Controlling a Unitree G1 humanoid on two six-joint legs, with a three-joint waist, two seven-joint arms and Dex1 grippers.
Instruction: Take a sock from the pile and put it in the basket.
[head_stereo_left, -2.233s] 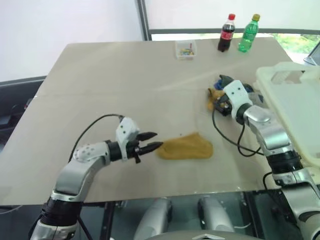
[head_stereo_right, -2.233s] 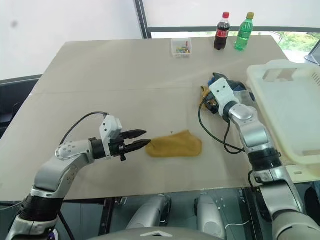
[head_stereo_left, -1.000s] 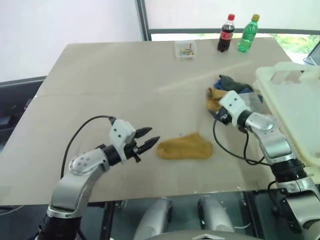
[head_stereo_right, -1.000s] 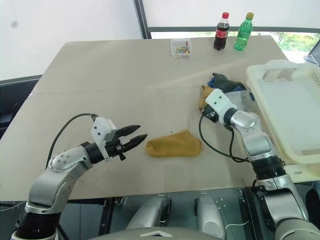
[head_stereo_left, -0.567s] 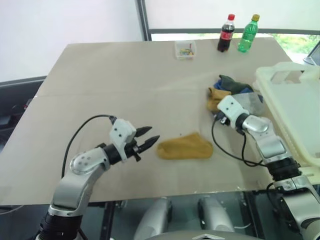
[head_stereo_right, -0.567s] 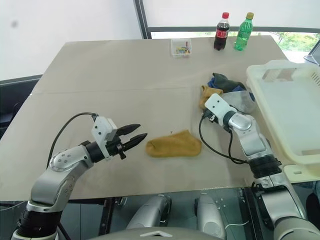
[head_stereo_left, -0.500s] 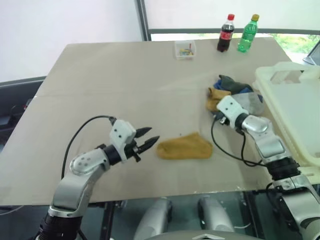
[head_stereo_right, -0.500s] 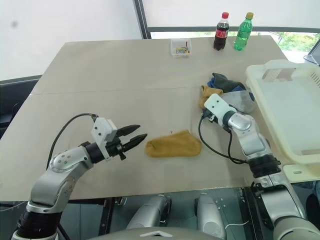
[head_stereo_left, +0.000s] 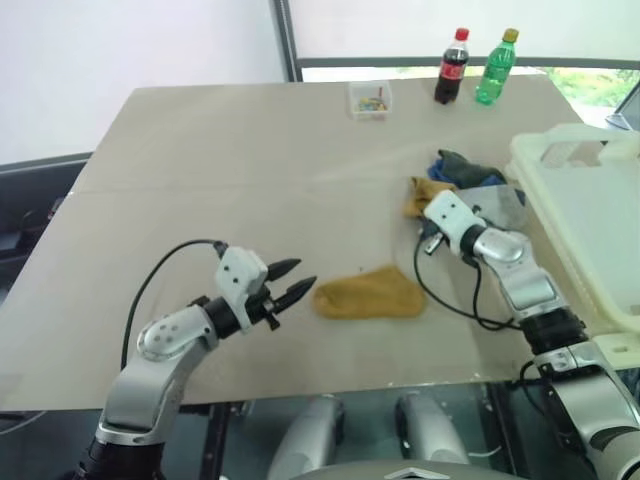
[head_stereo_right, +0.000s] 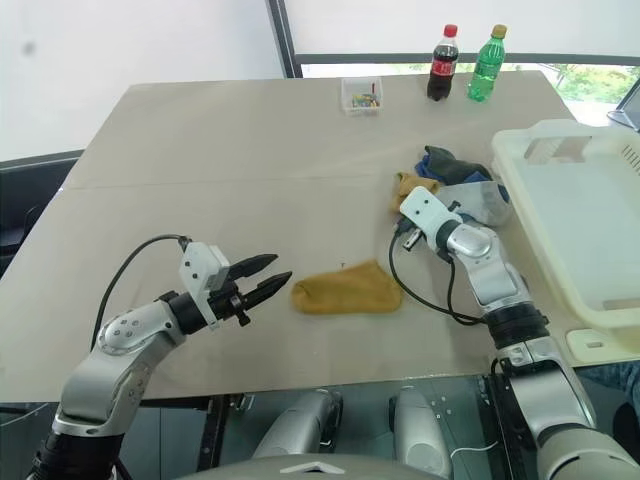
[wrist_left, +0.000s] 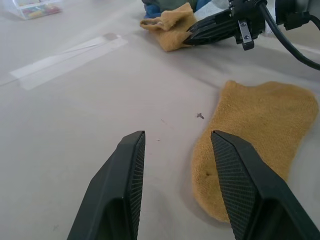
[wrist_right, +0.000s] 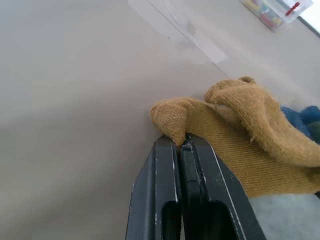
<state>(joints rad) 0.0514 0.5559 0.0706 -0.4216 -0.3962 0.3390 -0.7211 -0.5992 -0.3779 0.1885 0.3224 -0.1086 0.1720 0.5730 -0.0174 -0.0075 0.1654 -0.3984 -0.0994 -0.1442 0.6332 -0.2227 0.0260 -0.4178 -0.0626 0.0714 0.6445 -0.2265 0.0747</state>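
Basket (head_stereo_right: 590, 230) at three o'clock on table (head_stereo_right: 250, 150), empty, just right of pile (head_stereo_right: 450, 185). Right gripper (wrist_right: 181, 145), wide a second ago, now pinched shut on mustard sock (wrist_right: 235, 135) at pile's nine o'clock edge: ready to lift. Left gripper (wrist_left: 175, 150) part-open, empty, beside loose yellow sock (wrist_left: 255, 140).

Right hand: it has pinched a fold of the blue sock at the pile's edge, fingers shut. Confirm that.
Not quite. The right hand is shut, but the fold it pinches belongs to the mustard-yellow knitted sock at the edge of the pile, not the blue one. The right wrist view shows this.
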